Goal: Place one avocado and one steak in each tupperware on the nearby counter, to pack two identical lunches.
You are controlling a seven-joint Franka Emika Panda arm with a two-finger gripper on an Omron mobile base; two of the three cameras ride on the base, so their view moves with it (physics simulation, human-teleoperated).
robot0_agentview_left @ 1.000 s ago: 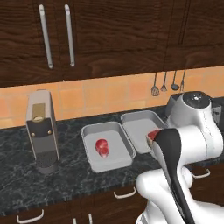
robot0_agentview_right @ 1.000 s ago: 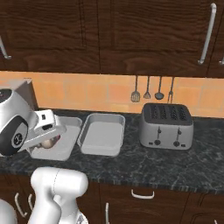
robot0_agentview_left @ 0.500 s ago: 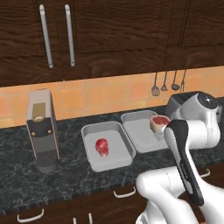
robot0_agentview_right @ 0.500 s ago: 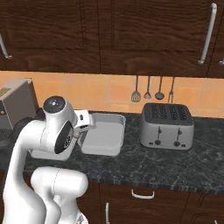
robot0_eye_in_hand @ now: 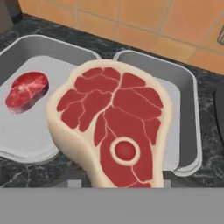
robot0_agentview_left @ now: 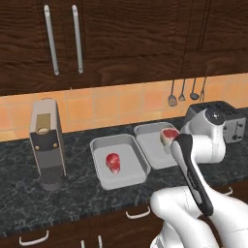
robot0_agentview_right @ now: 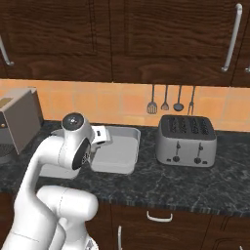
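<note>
My gripper (robot0_agentview_right: 102,135) is shut on a steak (robot0_eye_in_hand: 114,131), a red slab with a pale fat rim that hides the fingertips in the hand view. From the left base view that steak (robot0_agentview_left: 169,134) hangs over the right tupperware (robot0_agentview_left: 151,154). This right tupperware (robot0_eye_in_hand: 186,127) is bare inside. The left tupperware (robot0_agentview_left: 127,180) holds a second, smaller-looking steak (robot0_agentview_left: 113,162), which lies flat on the tray (robot0_eye_in_hand: 26,89). Both trays stand side by side on the dark marbled counter (robot0_agentview_left: 72,193). The avocado is out of view.
A silver toaster (robot0_agentview_right: 188,141) stands right of the trays, close to the right tupperware (robot0_agentview_right: 119,151). A tall coffee machine (robot0_agentview_left: 46,143) stands at the left. Utensils (robot0_agentview_right: 165,100) hang on the orange tiled wall behind. Dark cabinets overhang the counter.
The arm has swung right and toward the wall, carrying the steak from above the left tray's side to over the right tupperware. The jaws stayed shut on it.
</note>
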